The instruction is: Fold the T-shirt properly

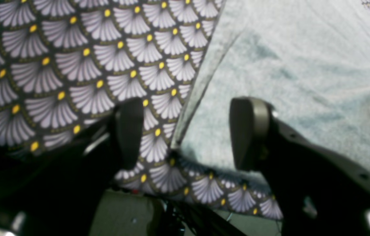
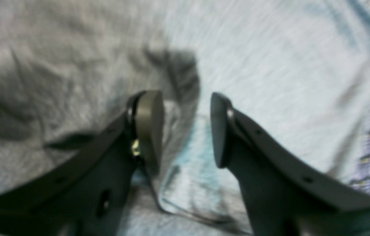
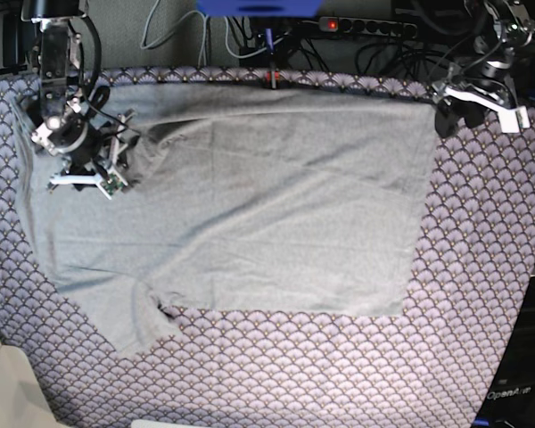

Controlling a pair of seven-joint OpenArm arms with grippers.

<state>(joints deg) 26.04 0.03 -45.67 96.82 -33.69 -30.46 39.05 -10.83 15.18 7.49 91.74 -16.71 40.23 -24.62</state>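
The light grey T-shirt (image 3: 276, 196) lies spread flat on the purple fan-scale cloth (image 3: 481, 267), with a sleeve (image 3: 129, 325) pointing toward the front left. My right gripper (image 3: 107, 174) hovers over the shirt's far left part. In the right wrist view it (image 2: 185, 129) is open, its jaws apart over wrinkled grey fabric (image 2: 270, 75). My left gripper (image 3: 448, 116) is at the shirt's far right corner. In the left wrist view it (image 1: 190, 134) is open and straddles the shirt's edge (image 1: 201, 82), one finger over the cloth, the other over the shirt.
The patterned cloth (image 1: 73, 65) covers the whole table. Cables and a power strip (image 3: 374, 25) run along the back edge. A small red clip (image 3: 272, 78) sits at the back edge. The table's edge (image 1: 204, 209) lies just below the left gripper.
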